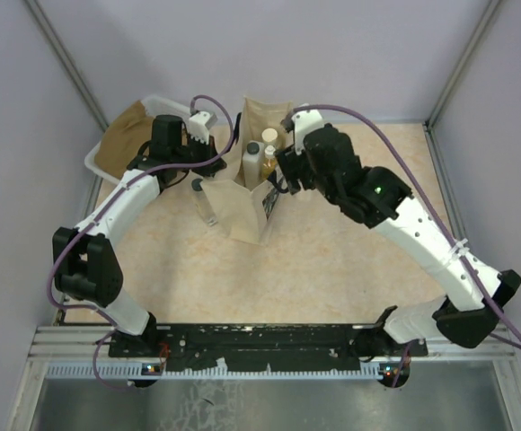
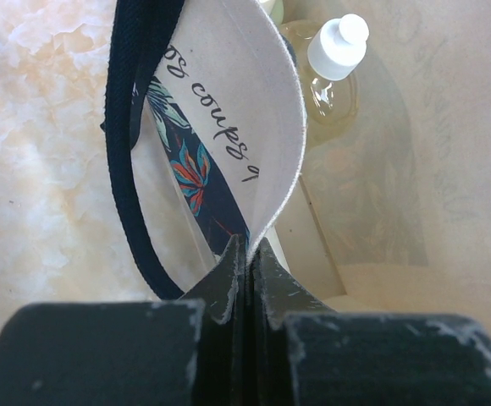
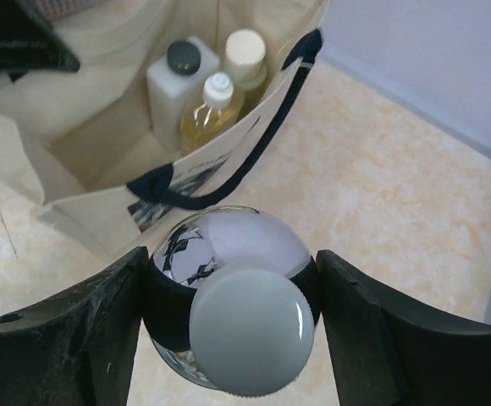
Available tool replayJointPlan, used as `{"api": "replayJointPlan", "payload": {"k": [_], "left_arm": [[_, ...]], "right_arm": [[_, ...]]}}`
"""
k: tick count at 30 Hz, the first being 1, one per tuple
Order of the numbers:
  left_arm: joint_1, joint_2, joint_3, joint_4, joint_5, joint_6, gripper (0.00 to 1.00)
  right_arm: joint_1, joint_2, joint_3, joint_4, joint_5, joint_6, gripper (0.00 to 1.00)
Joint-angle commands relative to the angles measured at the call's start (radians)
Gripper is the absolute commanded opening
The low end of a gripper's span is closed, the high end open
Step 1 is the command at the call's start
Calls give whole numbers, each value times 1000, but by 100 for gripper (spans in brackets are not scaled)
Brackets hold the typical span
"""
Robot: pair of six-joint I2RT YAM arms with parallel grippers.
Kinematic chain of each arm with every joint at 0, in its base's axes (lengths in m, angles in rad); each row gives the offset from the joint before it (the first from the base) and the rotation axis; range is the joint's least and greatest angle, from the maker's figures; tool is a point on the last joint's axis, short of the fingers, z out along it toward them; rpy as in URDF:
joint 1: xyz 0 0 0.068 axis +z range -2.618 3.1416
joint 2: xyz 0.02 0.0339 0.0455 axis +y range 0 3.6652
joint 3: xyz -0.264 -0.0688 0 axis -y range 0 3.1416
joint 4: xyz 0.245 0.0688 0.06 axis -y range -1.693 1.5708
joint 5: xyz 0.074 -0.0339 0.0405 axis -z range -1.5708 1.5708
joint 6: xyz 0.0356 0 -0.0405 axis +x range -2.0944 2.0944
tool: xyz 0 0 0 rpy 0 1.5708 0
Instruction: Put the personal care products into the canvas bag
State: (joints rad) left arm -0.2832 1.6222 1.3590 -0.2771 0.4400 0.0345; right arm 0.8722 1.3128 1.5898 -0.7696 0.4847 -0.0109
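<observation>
Bag (image 1: 242,193) stands open mid-counter (image 1: 332,269); slim clear bottle (image 1: 205,205) on counter just left of it. Tub (image 1: 166,101) w/ brown cloth (image 1: 126,135) at far left.

Left wrist: left pincer (image 2: 247,254) clamped shut on bag rim. Script print reads "coups", rest cut off; black handle (image 2: 125,169) alongside.

Right wrist: right pincer (image 3: 228,292) grips silvery bottle (image 3: 228,241), white cap toward cam, just outside bag. Square bottle (image 3: 171,89), amber bottle (image 3: 205,118), olive bottle (image 3: 245,52) stand inside bag. No labels legible.
</observation>
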Motion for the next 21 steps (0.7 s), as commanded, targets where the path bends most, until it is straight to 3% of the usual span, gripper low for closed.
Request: {"api": "replayJointPlan", "payload": {"k": [1,8,13,16,21], "left_arm": [[13,9,0,-19,15,11,0],[13,-19,-6,-22,7,6,0],[14,-34,-17,-16,5,1,0],[14,-39,-20,-16,5,0,0],[15,-42,-18,-1,25,-18,0]], "right_arm": [[-95,24,189,223,-126,-82,0],[-155,212,448,261,-303,-144,0],[-188,328,583,303,-434,-100,0],[-188,388,565,330,-461,-84,0],[-213,392,362,453,-518,-38,0]]}}
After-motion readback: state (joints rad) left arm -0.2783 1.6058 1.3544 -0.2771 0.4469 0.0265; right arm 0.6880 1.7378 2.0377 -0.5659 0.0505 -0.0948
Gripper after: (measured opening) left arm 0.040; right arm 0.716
